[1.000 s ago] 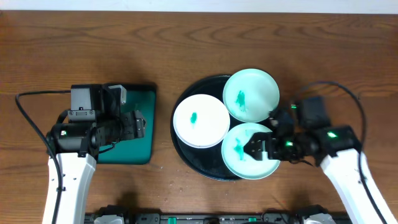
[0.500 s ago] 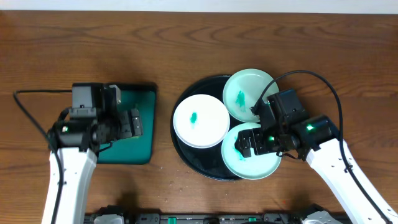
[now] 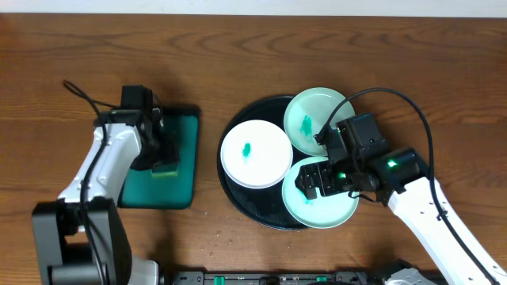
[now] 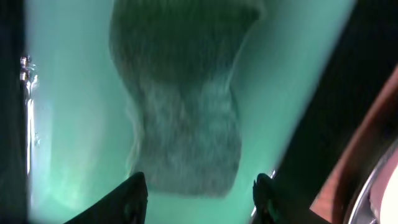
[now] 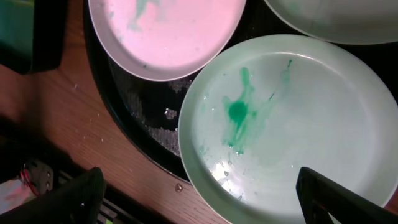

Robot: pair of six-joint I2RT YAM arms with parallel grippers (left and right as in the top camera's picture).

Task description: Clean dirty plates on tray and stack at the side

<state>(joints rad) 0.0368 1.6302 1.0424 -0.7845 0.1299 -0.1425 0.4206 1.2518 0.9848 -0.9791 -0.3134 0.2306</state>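
**A:** What is seen, going from the biggest thing down?

**B:** A brown wooden desk (image 3: 356,47) is seen from above. A round black tray (image 3: 247,204) is set on its right half. A smaller rectangular green tray (image 3: 170,194) is placed just beside it on the left.

**A:** Where are the plates found?

**B:** All 3 are carried by the black tray, crowded edge to edge. The white plate (image 3: 253,154) is laid at the left. 1 mint plate (image 3: 313,119) is set at the back right, with its edge reaching over the tray's rim. The other mint plate (image 3: 321,212) is set at the front right and also reaches past the rim. A teal smear (image 5: 239,115) is shown near the centre of each.

**A:** And on the green tray?

**B:** A sponge (image 4: 186,106) is laid there, under the left arm.

**A:** How are the claws held?

**B:** The left claw (image 4: 199,196) is pointed down at the sponge, its fingers apart, with the sponge's near end between them. A gap is visible beside 1 finger, so no grip is shown. The right claw (image 5: 202,186) is held above the front mint plate with its fingers spread wide, and nothing is gripped.

**A:** Anything smaller?

**B:** Wet speckles (image 5: 155,130) are seen on the tray's black floor between the white plate and the front mint plate.
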